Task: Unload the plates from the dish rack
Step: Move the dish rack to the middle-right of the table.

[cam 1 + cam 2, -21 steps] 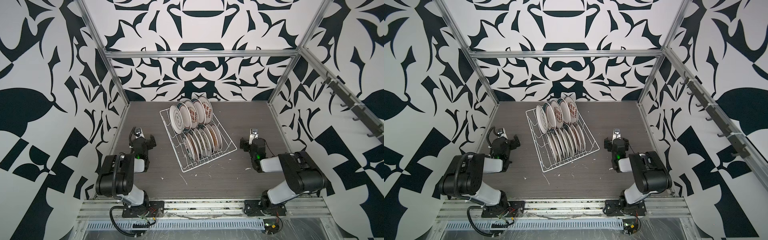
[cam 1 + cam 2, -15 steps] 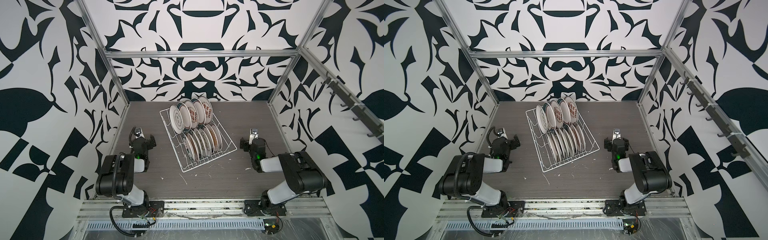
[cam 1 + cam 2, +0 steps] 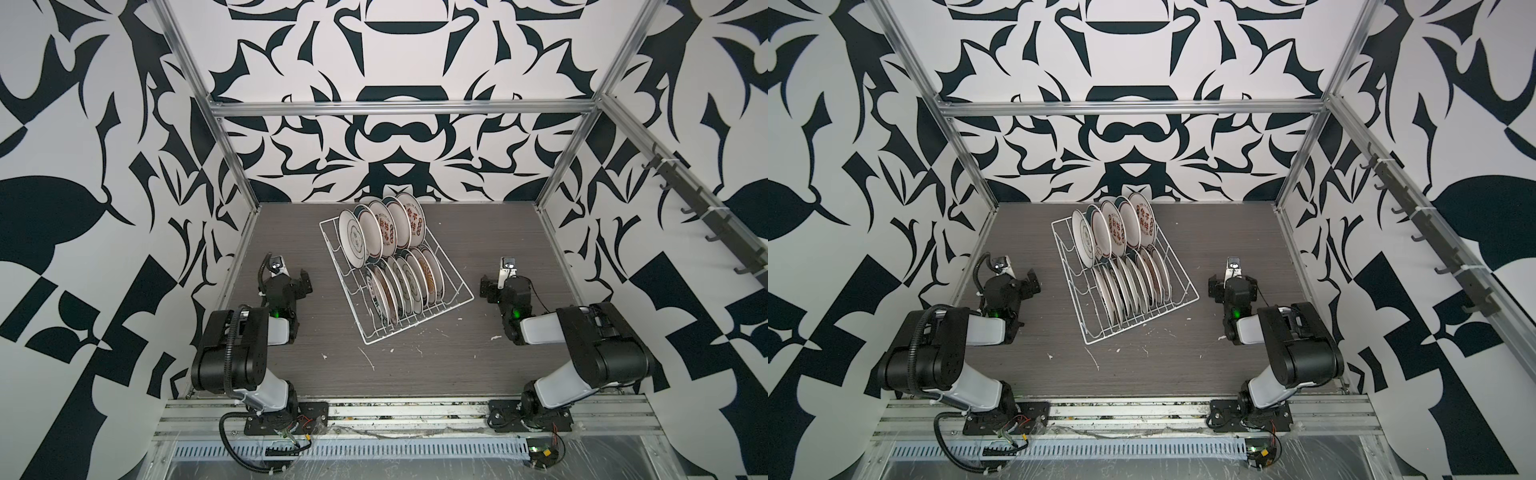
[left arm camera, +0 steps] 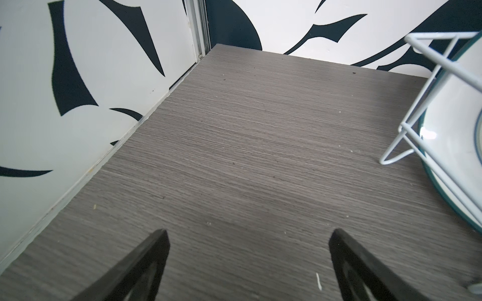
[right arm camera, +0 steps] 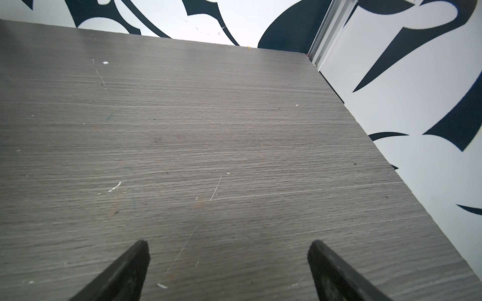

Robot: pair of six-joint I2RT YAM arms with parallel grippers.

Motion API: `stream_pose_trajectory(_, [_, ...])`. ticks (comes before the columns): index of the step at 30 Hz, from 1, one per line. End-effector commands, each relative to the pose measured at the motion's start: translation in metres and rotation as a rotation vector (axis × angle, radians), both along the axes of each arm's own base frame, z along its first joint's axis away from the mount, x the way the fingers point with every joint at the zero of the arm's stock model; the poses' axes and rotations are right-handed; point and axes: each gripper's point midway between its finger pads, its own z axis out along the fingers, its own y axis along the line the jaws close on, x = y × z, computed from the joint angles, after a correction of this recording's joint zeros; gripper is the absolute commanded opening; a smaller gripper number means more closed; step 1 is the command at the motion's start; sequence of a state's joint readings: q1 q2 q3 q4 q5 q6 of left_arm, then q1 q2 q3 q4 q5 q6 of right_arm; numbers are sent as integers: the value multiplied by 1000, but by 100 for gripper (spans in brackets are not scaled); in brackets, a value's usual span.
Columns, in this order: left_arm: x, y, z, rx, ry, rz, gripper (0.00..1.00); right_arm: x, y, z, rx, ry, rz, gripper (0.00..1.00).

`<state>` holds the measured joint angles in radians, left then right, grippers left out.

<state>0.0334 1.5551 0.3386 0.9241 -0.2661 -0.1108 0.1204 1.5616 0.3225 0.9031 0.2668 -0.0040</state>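
Nothing is seen to have moved since the earlier views, so no plate is unloaded yet.
About twelve plates are counted in two rows, five at the back and about seven in front, stood in the one dish rack at mid-table. The left gripper and right gripper are held apart and empty, well clear of it.

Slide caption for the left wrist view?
Open left gripper above table, rack corner and green-rimmed plate at frame edge.

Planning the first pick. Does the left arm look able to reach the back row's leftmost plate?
Probably yes: the left gripper is open, only bare table lies between it and the rack, and that plate stands nearest it, rising above the rack.
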Motion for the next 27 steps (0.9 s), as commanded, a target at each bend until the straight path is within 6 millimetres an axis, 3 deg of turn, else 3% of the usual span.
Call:
stream_pose_trajectory(1, [9,1,13,7,-50,5,99,10,1,18,-4,-66,-8,99])
stream_pose_trajectory(23, [9,0,13,8,-48,-1,99,10,0,19,-5,-69,-10,99])
stream_pose_trajectory(27, [9,1,16,10,-60,5,99,9,-2,28,-8,-83,-18,99])
